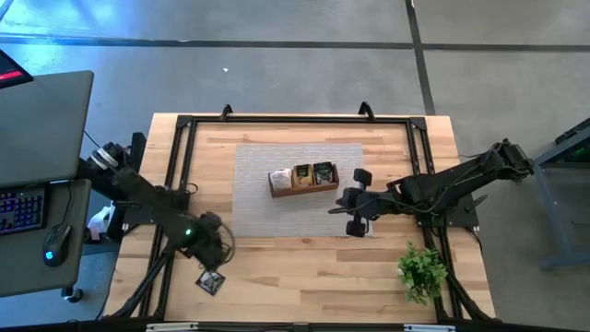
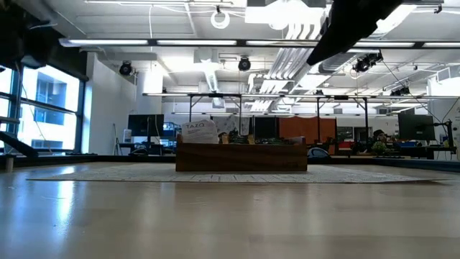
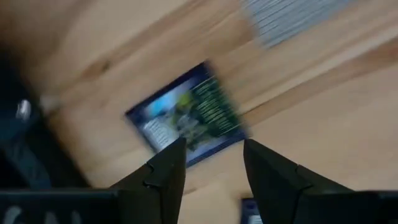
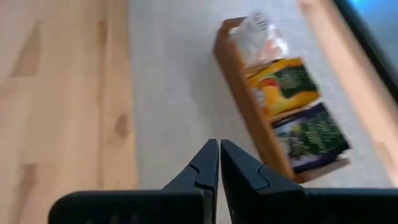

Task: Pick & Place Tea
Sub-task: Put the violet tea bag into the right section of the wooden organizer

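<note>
We take the wooden tray as our landmark: it sits on the pale grey mat near the middle of the table, and its three compartments hold tea sachets, white-and-orange ones at one end, yellow ones in the middle and dark grey-green ones at the other end. In the low view the tray stands on the mat with a white sachet rising above its rim. Our right gripper hangs just beside the tray's dark-sachet end, over the mat, with its fingers pressed together and nothing between them; its wrist view looks along the tray and its three filled compartments. Our left gripper is well apart from the tray, toward the near edge of the table off the mat, with its fingers spread apart above one loose dark sachet lying flat on the bare wood; a second sachet shows in the high view near the left arm. A small green plant stands near the table's corner, on the right arm's side, apart from the tray.
</note>
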{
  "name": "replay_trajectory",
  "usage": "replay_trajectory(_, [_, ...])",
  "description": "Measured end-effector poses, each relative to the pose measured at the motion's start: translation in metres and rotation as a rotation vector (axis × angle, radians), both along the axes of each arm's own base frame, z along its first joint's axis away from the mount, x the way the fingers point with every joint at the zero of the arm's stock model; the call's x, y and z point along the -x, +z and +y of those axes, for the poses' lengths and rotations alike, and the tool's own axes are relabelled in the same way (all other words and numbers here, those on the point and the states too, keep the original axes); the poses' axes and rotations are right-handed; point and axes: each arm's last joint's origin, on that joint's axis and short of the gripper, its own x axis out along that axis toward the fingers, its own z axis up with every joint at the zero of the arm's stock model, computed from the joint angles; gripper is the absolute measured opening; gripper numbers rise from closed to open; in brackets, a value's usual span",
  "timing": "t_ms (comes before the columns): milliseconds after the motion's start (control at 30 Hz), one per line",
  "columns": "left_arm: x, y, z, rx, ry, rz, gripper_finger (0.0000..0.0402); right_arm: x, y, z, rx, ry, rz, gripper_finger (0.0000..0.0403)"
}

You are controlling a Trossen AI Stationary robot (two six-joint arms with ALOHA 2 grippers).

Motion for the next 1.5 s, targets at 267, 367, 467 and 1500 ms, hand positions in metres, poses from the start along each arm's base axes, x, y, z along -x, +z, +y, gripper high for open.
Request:
replay_trajectory(267, [0.021, -0.050, -0.011, 0.036, 0.121, -0.135, 0.0158, 0.000, 0.000, 0.003, -0.066, 0.062, 0.015, 0.0014])
replay_trajectory(367, [0.018, -0.061, -0.012, 0.045, 0.125, -0.198, 0.0158, -0.001, 0.000, 0.003, -0.063, 0.058, 0.004, 0.0014])
replay_trajectory(467, [0.013, -0.061, -0.015, 0.039, 0.134, -0.292, 0.0158, -0.002, 0.001, 0.003, -0.066, 0.057, -0.013, 0.0014])
replay_trajectory(1500, [-0.098, 0.007, -0.031, -0.219, -0.176, -0.871, 0.0158, -0.004, 0.003, 0.003, -0.076, 0.060, -0.040, 0.0013])
